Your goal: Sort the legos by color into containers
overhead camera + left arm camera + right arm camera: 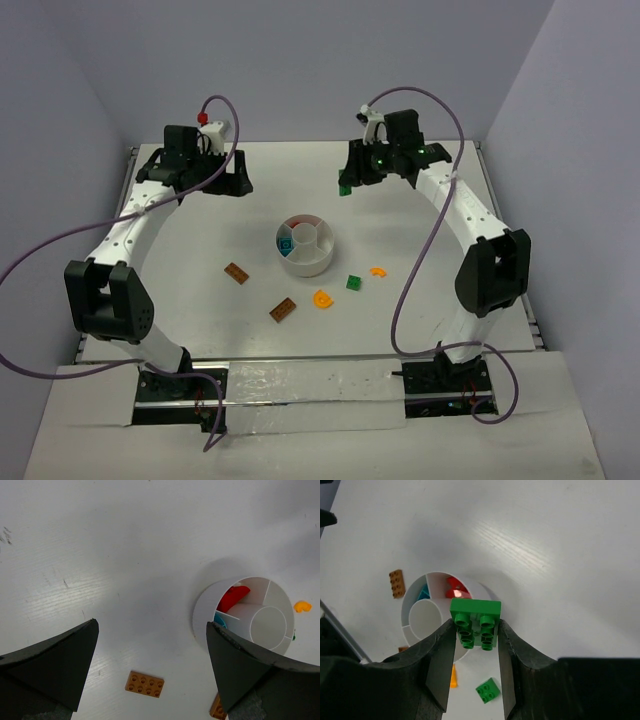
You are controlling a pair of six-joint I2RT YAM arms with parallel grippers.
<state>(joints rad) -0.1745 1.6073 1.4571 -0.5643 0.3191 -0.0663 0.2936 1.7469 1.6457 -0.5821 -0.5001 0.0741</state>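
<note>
**White table, pale walls: one green brick pinched aloft**

On the white table [180,260], boxed in by pale lilac walls [300,70], the white dish [310,265] stands near the middle. The held green brick [475,609] sits studs-out between the fingers of the right gripper [475,626]. They are closed on its two sides, raised above the table, beyond the dish toward the far right.

From that wrist the brick hides part of the dish's rim. A red piece [454,587] and a teal piece [423,594] show in neighbouring wedges, the teal only partly.

Loose on the near side lie a brown brick [237,273], a second brown brick [283,310], a yellow-orange piece [322,299], a loose green brick [353,283] and a small orange piece [378,271].

The left gripper [151,625] hangs spread wide, holding nothing. One of its fingers cuts off the second brown brick in its own view.
</note>
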